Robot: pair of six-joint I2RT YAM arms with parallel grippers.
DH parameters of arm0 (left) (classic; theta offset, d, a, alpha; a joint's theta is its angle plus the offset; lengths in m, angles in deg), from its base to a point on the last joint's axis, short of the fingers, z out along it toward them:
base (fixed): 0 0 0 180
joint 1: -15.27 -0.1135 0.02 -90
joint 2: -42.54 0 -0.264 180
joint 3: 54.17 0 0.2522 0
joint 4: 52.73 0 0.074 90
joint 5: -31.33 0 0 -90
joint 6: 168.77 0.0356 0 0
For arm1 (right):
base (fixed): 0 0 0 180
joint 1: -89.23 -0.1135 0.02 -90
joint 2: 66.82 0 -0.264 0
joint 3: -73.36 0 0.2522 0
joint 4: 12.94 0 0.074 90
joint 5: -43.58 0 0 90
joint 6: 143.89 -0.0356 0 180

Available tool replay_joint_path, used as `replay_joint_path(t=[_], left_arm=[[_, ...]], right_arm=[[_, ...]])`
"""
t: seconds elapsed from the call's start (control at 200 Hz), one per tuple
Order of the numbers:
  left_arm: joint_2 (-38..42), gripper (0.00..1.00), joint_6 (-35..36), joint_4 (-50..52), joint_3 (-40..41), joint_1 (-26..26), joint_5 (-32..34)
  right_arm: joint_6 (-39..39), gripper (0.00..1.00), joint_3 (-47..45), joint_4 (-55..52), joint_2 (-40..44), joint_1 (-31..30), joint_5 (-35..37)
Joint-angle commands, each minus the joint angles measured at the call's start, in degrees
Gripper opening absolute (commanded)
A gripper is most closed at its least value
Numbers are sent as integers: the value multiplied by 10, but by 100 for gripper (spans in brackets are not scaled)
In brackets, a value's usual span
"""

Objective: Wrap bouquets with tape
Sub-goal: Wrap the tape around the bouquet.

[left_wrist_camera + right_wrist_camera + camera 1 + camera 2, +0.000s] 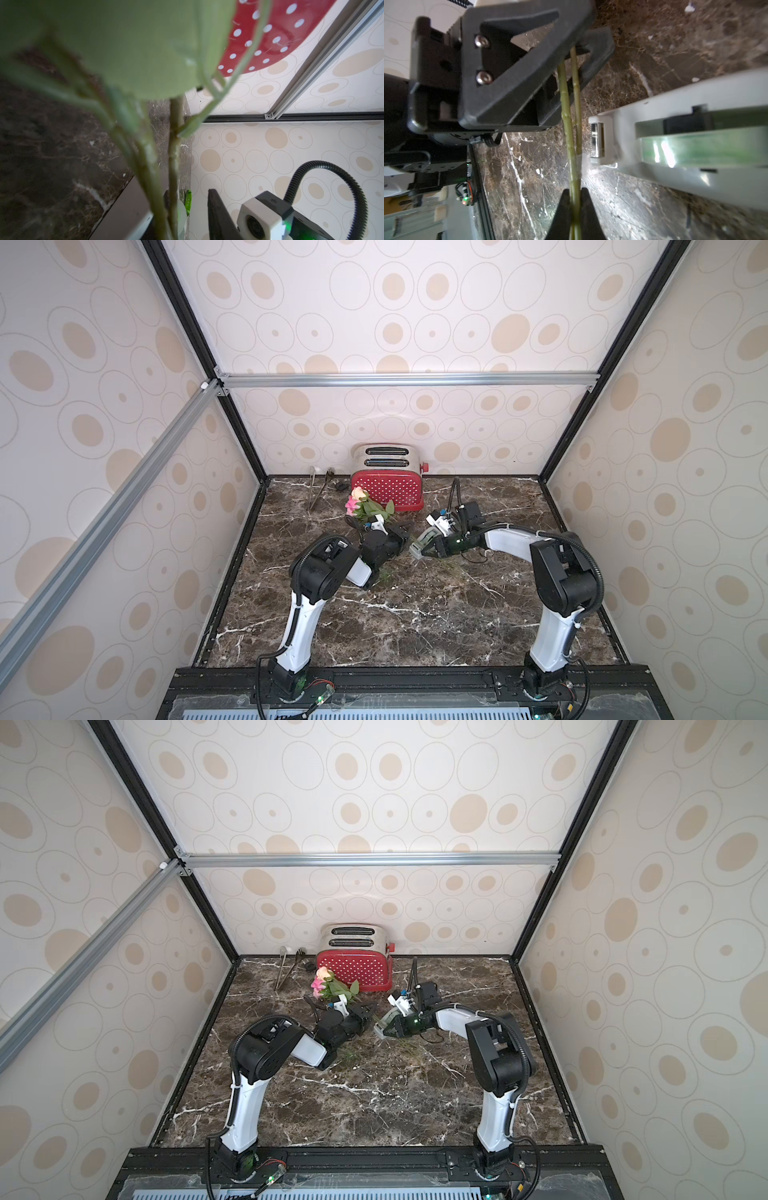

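The bouquets (365,504) are held above the marble table, pink and peach blooms pointing at the toaster. Their thin green stems (569,116) run between the jaws of my left gripper (404,529), seen also in the left wrist view (187,194). The jaws stand apart, with a gap beside the stems (174,166). My right gripper (575,194) is shut on the stems farther down. The grey tape dispenser (685,133) rests right beside it, showing in both top views (424,545) (386,1025). A clear strip of tape (578,164) clings to the stems by the cutter.
A red dotted toaster (386,485) stands at the back wall, just behind the blooms. Metal tongs (318,491) lie to its left. A small bright green packet (188,202) lies beyond the left gripper. Patterned walls close in three sides.
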Motion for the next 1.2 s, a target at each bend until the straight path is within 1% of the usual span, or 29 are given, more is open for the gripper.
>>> replay_joint_path(t=[0.0, 0.25, 0.315, 0.605, 0.791, 1.006, 1.086, 1.196], left_arm=[[22, 29, -10, -41, 1, 0, -3], [24, 29, -22, -31, 0, 1, -3], [28, 30, -25, -26, 2, 1, -1], [43, 30, -50, 36, 2, 3, -8], [53, 30, -61, 70, 2, 6, -12], [61, 29, -75, 112, -3, 7, -24], [65, 29, -82, 131, -2, 7, -28], [72, 30, -89, 147, 0, 8, -31]], right_arm=[[40, 0, -16, -26, 33, -13, 59], [90, 0, -31, -13, 68, -51, 174], [99, 0, -38, -5, 76, -58, 194], [148, 0, -65, 30, 110, -96, 318], [179, 0, -93, 74, 127, -124, 392], [222, 0, -117, 131, 131, -148, 449], [241, 0, -122, 149, 129, -159, 482], [253, 0, -127, 166, 128, -167, 498]])
